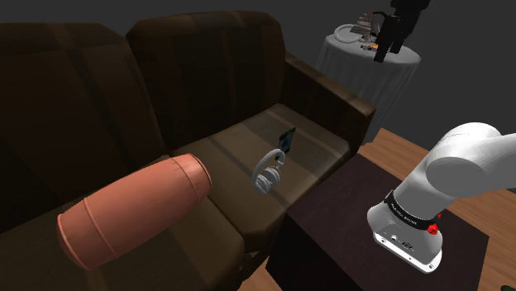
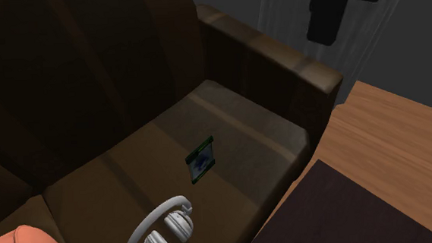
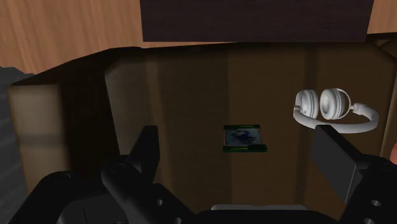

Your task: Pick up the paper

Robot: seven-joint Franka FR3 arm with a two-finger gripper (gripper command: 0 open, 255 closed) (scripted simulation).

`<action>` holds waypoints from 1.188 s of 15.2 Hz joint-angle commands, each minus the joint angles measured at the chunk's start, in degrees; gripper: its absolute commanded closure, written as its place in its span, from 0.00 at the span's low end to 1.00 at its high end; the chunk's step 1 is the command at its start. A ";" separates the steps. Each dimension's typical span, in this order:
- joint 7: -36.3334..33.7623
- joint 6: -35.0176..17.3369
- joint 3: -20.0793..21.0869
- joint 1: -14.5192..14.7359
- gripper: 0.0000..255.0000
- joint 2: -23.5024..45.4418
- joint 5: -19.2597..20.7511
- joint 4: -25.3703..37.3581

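One green-edged paper (image 3: 244, 137) on brown sofa seat (image 2: 238, 131), print unreadable, pincer (image 3: 236, 129) open above, white headphones (image 3: 331, 107) nearby

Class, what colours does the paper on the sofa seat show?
The paper has a green border around a blotchy blue centre; wrist view.

Arm (image 1: 467, 157): thick tubular link, rounded, glossy white shell.
Base collar (image 1: 407, 208): black band with faint pale lettering, too small to read.
Flange (image 1: 405, 240): white and flat-faced, with small dark sockets. There are small red marks (image 1: 436, 223) beside the collar.
Gripper (image 3: 238, 137): all black, matte.
Fingers (image 3: 147, 151): two, blocky and flat-sided, with squared tips.
Hand body (image 3: 140, 200): black angular housing with small round screw recesses. A pale grey strip (image 3: 254, 207) sits at its middle.
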State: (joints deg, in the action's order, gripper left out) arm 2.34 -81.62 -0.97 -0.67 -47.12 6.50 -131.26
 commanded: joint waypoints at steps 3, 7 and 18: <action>-6.31 -3.66 2.90 -1.06 0.00 -2.11 -1.39 -4.63; -18.91 -11.32 9.29 -2.98 0.00 -4.48 -4.39 -12.46; -55.32 -35.00 31.03 -11.02 0.00 4.78 -10.11 -22.29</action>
State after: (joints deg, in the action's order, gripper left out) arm -48.99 -114.21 27.79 -10.47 -44.06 -3.47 -153.34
